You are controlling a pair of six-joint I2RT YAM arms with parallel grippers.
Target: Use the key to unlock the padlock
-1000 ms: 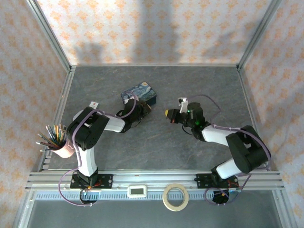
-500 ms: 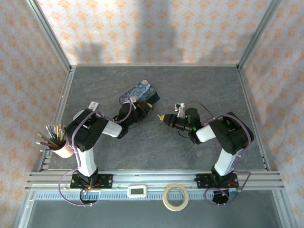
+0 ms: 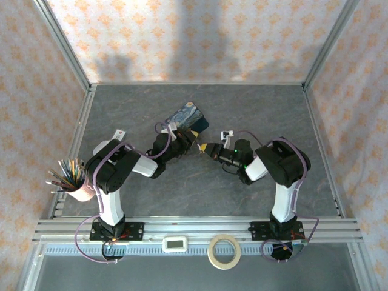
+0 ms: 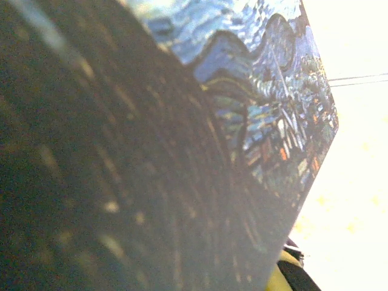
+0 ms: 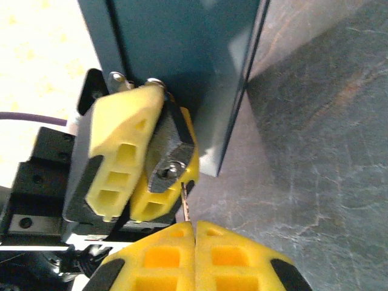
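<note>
Top external: the tin [image 3: 187, 116] sits tilted at centre, its long edges running from lower left to upper right. The left gripper [image 3: 183, 140] is against the tin's lower right edge. The right gripper [image 3: 205, 148] comes in from the right, its tip just beside the left one. Padlock and key are too small to tell apart here. The grey table [image 3: 273, 109] lies bare across the upper right, the upper left and the lower centre. A pencil cup [image 3: 76, 182] stands at the left edge, close to the left arm's elbow.

Left wrist: the tin [image 4: 267, 109] is pressed close to the lens, with its painted face at upper right and a dark blur on the left. Its right edge slants down to a rounded corner, with bright wall beyond.

Right wrist: the left gripper [image 5: 159, 151] is clamped on the padlock [image 5: 173, 154] at centre left, hard against the tin's [image 5: 182, 60] teal side near its lower corner. The right gripper [image 5: 194, 227], at the bottom edge, has its pads pressed together on the key [image 5: 183, 203]. The key's thin blade points up, its tip at the padlock's silver keyhole end. Open table [image 5: 315, 151] spreads to the right.
</note>
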